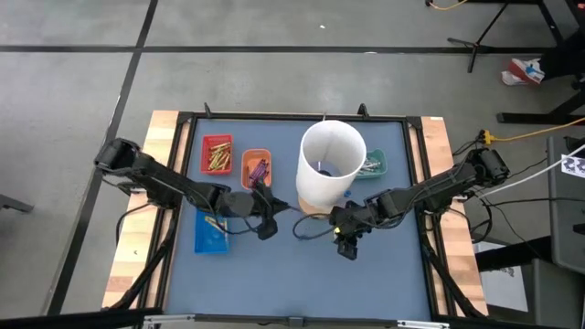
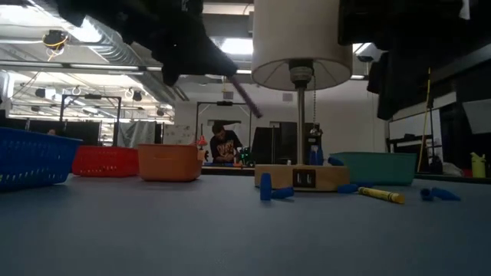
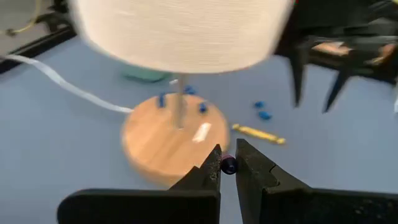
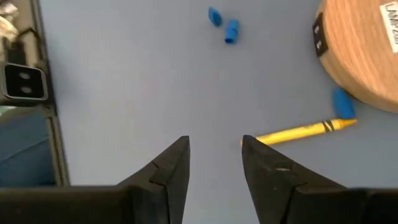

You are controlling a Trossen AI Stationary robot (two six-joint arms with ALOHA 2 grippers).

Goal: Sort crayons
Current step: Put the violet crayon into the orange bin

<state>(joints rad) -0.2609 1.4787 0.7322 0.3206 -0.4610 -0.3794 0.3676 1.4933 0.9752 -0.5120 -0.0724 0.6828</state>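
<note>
My left gripper [image 3: 227, 163] is shut on a dark purple crayon [image 2: 247, 98] and hangs above the mat, near the wooden base [image 3: 174, 140] of a lamp with a tall white shade [image 1: 329, 164]. My right gripper [image 4: 214, 146] stands open above the mat, pointing steeply down. A yellow crayon [image 4: 305, 131] lies flat on the mat just beside one of its fingertips, untouched. In the high view the left gripper [image 1: 267, 221] is left of the lamp and the right gripper [image 1: 347, 247] is on its near right. My left gripper pinches the purple crayon between its two fingertips; the crayon's end [image 3: 229, 165] shows between the tips. In the low view the crayon sticks out past the fingers, slanting downward. It is lifted clear of the mat.
A red tray [image 1: 218, 153], an orange tray [image 1: 257, 167], a blue tray [image 1: 211, 232] and a teal tray [image 1: 372, 166] stand on the blue mat. Small blue pieces [image 4: 231, 31] lie around the lamp base. A person [image 2: 223, 146] sits far behind the table.
</note>
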